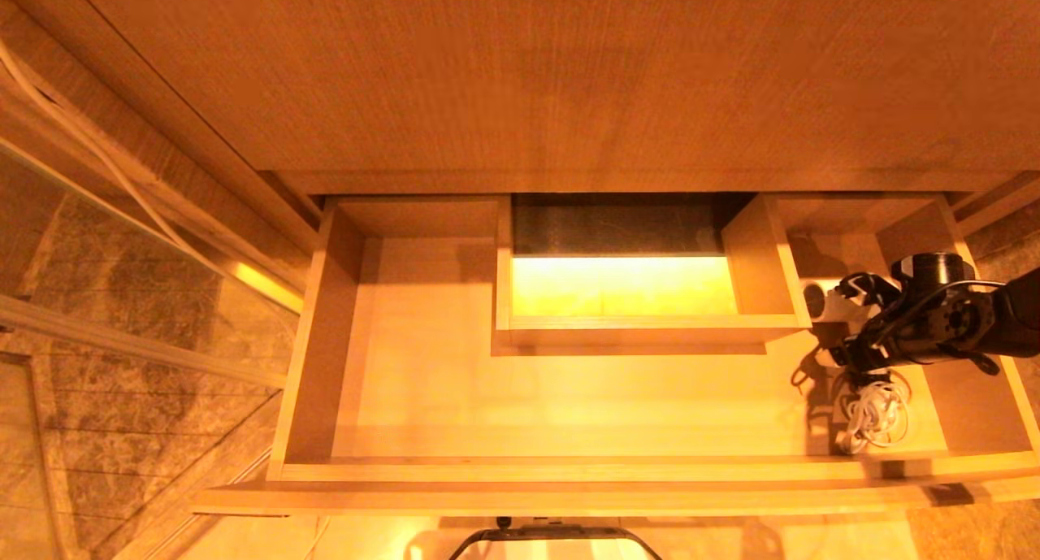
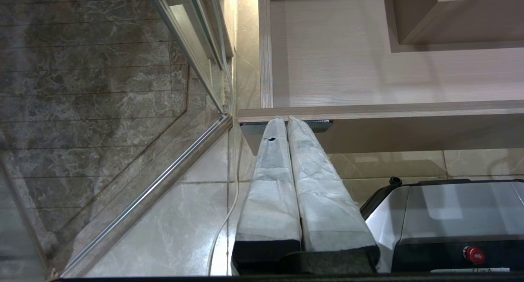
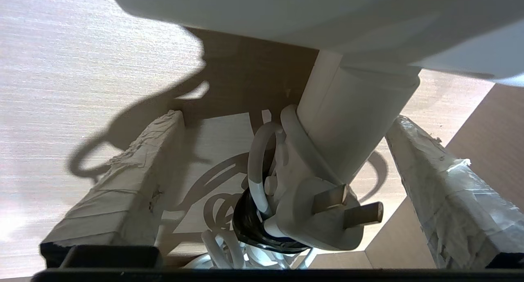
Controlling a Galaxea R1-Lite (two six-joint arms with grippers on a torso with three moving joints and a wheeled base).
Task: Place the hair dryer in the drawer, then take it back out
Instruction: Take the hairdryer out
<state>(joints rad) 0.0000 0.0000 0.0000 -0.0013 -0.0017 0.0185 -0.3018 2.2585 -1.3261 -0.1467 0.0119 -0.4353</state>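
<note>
The drawer point(image 1: 422, 381) stands pulled wide out from under the wooden desk point(image 1: 520, 72), its pale floor bare across the left and middle, the boxed rectangular cut-out point(image 1: 621, 288) glowing at the back centre. Over at the drawer's right end lies the hair dryer point(image 1: 827, 301), white barrel with its dark round end pointing toward the cut-out's side wall, and its bundled cord point(image 1: 876, 414) heaped on the drawer floor nearer the front. The right gripper point(image 1: 853, 324) reaches in from the right edge and sits right over it. From the right wrist view, its taped fingers point(image 3: 123, 192) are spread wide on either side of the dryer's handle point(image 3: 348, 126); a gap shows on each side, so nothing is pinched. The plug point(image 3: 323, 216) with its two flat prongs juts out below the handle, looped cord beside it. The left gripper point(image 2: 285, 120) is parked low, outside the drawer's front left corner, over the tiled floor point(image 2: 172, 228), fingers pressed together and holding nothing. The robot's base point(image 2: 450, 216) shows beneath.
</note>
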